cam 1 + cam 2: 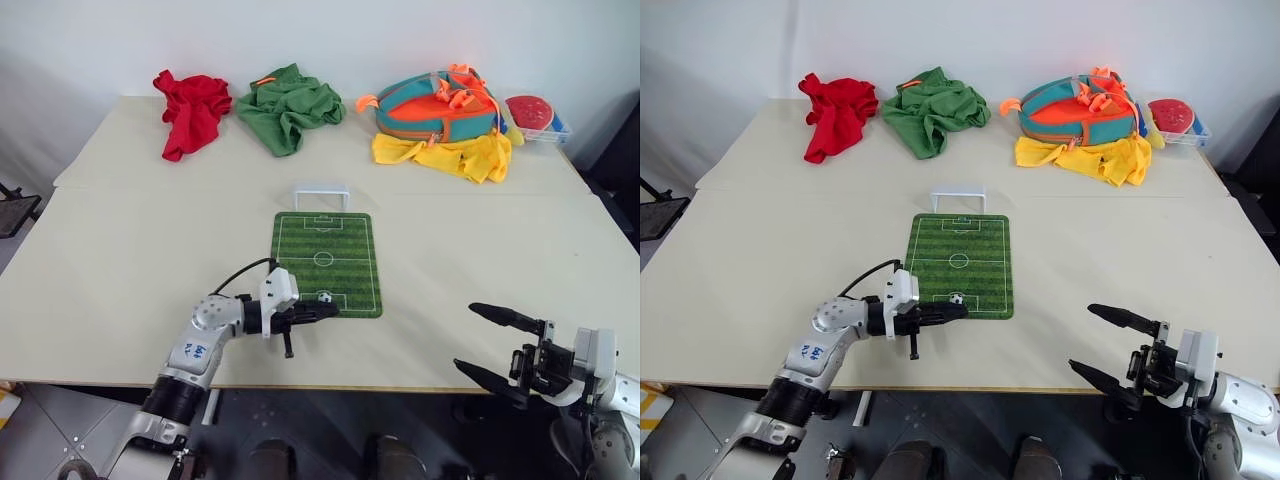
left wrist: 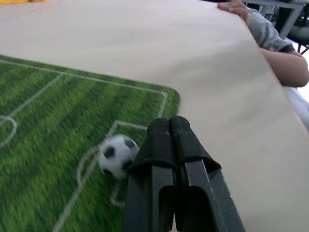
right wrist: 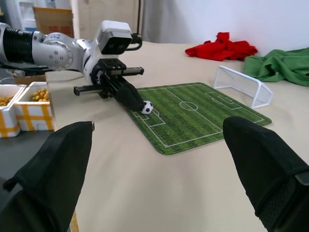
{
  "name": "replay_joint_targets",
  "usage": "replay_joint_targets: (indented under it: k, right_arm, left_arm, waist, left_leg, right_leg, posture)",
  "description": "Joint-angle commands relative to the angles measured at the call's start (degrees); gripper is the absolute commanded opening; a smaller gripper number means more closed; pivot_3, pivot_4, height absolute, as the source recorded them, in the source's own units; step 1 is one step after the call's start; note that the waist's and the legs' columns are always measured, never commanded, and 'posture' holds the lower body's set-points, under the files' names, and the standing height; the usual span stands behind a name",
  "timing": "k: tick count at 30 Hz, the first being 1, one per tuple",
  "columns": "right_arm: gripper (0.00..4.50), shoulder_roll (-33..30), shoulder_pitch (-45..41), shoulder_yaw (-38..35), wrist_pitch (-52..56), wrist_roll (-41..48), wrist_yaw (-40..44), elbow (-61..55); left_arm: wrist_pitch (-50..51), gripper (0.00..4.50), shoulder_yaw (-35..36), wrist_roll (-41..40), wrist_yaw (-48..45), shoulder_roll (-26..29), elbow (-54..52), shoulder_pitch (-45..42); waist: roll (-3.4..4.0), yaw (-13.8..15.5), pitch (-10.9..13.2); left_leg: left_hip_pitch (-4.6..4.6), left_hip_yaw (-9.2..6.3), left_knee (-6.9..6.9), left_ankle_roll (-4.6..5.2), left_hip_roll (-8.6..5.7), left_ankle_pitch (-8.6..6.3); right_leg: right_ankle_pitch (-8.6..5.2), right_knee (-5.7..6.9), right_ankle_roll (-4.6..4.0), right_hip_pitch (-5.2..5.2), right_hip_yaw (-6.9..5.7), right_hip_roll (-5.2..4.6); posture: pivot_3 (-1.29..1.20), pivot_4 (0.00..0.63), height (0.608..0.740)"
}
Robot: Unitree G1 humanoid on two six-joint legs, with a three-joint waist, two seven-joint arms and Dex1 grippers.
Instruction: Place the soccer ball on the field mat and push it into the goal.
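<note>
Risk of soccer ball [image 2: 116, 154] skidding wide of goal [image 1: 321, 195]: off-centre against closed left gripper [image 2: 168, 126], near field mat [image 1: 345, 265] edge. Right gripper [image 1: 493, 343] open, empty.

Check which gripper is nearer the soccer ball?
Left. The left gripper, fingers shut, sits right beside the soccer ball on the field mat; the right gripper hangs open off the table's near edge.

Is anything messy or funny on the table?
The field mat, goal and soccer ball look tidy. The clothes along the far edge are the mess: red cloth, green cloth and yellow cloth lie crumpled in heaps.
</note>
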Motion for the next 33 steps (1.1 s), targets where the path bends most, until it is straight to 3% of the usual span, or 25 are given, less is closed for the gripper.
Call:
replay_joint_targets:
  k: [1, 8, 16, 24, 28, 33]
  right_arm:
    - [4.5, 2.3, 0.5, -0.1, -1.3, -0.7, -3.7, -3.5]
    - [4.5, 9.1, -2.8, -0.4, -3.6, -6.1, -17.7, -4.1]
    - [4.5, 9.1, -6.0, -0.5, -4.8, -7.5, -22.3, -0.9]
    - [4.5, 8.8, -9.7, -1.1, -6.9, -7.1, -22.9, 3.4]
    - [4.5, 8.9, -11.2, -1.0, -8.1, -7.5, -23.1, 5.8]
    - [4.5, 9.5, -12.7, 0.1, -9.4, -8.4, -23.5, 8.1]
  left_arm:
    - [-6.0, 0.04, 1.7, 2.9, 5.1, -2.4, 8.1, -6.3]
    - [-19.5, 0.04, 7.0, 3.2, 9.5, -4.8, 24.6, -17.3]
    - [-20.5, 0.04, 13.8, -4.9, -0.5, 2.1, 17.4, -14.7]
    - [-14.8, 0.04, 23.1, -8.9, -4.7, 19.2, 9.6, -4.1]
    - [-11.1, 0.04, 28.8, -10.6, -1.4, 22.0, 5.0, 6.4]
    - [-5.9, 0.04, 32.6, -10.1, 6.3, 21.1, -1.0, 17.4]
  waist:
    - [-0.01, 0.1, 0.0]
    - [-0.02, -0.2, 0.0]
    - [-0.02, -0.3, 0.0]
    - [0.0, -1.3, 0.0]
    - [0.05, -1.7, 0.0]
    - [0.04, -1.6, 0.1]
  left_leg:
    - [-0.01, 0.0, 0.03, 0.0, 0.0, 0.0]
    - [-0.06, 0.04, 0.03, 0.02, -0.02, -0.02]
    - [-0.07, 0.09, 0.0, 0.02, 0.01, -0.02]
    - [-0.04, 0.09, -0.04, 0.03, 0.06, -0.03]
    - [0.02, 0.13, -0.06, 0.08, 0.07, -0.12]
    - [0.01, 0.14, -0.03, 0.07, 0.11, -0.18]
  right_leg:
    - [0.0, 0.01, 0.0, 0.0, -0.01, 0.0]
    - [0.02, -0.03, 0.04, -0.05, 0.0, 0.0]
    - [0.02, -0.02, 0.04, -0.1, 0.03, 0.02]
    - [0.02, 0.0, 0.04, -0.12, 0.08, 0.04]
    - [0.02, 0.03, 0.04, -0.11, 0.16, 0.04]
    - [0.02, 0.02, 0.04, -0.12, 0.18, 0.04]
  posture:
    - [0.0, 0.15, 0.74]
    - [0.0, 0.15, 0.74]
    - [0.0, 0.15, 0.74]
    - [0.0, 0.15, 0.74]
    - [0.0, 0.15, 0.74]
    - [0.0, 0.15, 0.74]
